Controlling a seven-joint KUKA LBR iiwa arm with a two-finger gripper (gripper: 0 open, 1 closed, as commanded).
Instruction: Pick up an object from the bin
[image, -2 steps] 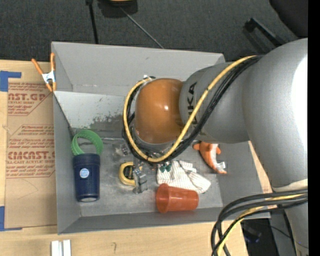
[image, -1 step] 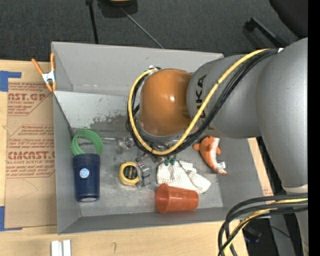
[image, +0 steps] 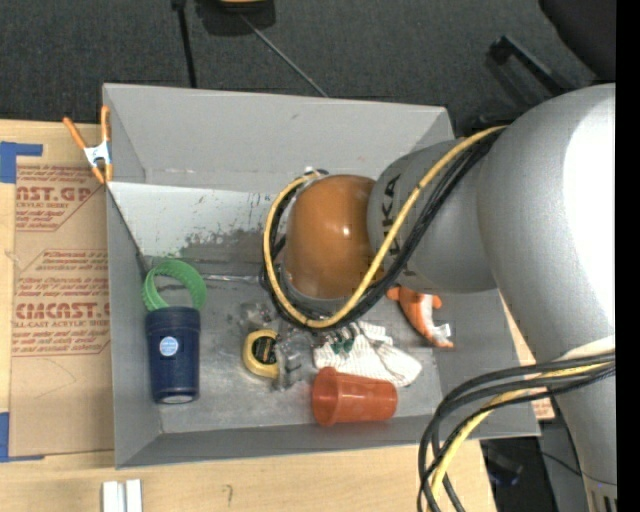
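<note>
Where the bin (image: 125, 330) floor lies open, contents are listed against the yellow tape roll (image: 261, 353), left to right.
Item 1: navy canister (image: 173, 352), well left of the roll, pale round label showing.
Item 2: green loop (image: 172, 283), left of the roll and farther back, touching the canister's far end.
Item 3: the roll itself, flat on the floor, near the bin's middle.
Item 4: gripper (image: 291, 360), just right of the roll, low over the floor beneath the arm's orange cover (image: 330, 235); whether it is open or closed cannot be told.
Item 5: white cloth (image: 375, 358), right of the roll, crumpled.
Item 6: red-orange cup (image: 352, 397), right of the roll and nearer the front wall, on its side.
Item 7: orange-and-white piece (image: 425, 318), far right of the roll, beside the arm.
</note>
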